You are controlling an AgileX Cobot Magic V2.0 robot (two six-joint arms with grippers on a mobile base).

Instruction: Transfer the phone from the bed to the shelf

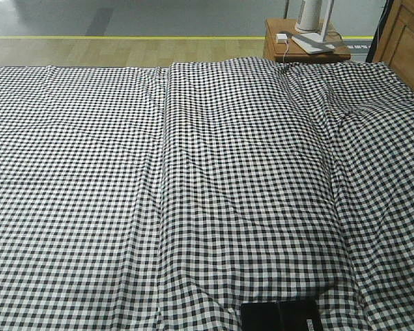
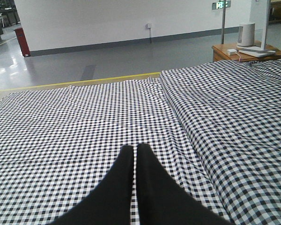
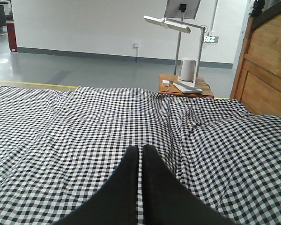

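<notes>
The phone (image 1: 279, 316) is noted on the bed (image 1: 90, 172), lower right of frame. The left gripper (image 2: 135, 148) and right gripper (image 3: 140, 148) are pressed together.

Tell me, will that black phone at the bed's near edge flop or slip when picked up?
The phone looks like a flat, hard slab, so it probably stays stiff and should not roll. Its smooth dark face may be slippery. It lies flat on the cloth-covered bed, so its thin edges may be hard to grip.

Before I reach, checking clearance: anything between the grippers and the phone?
Nothing visible. The phone lies on bare bed cloth at the front view's bottom edge; left gripper and right gripper face only cloth.
</notes>
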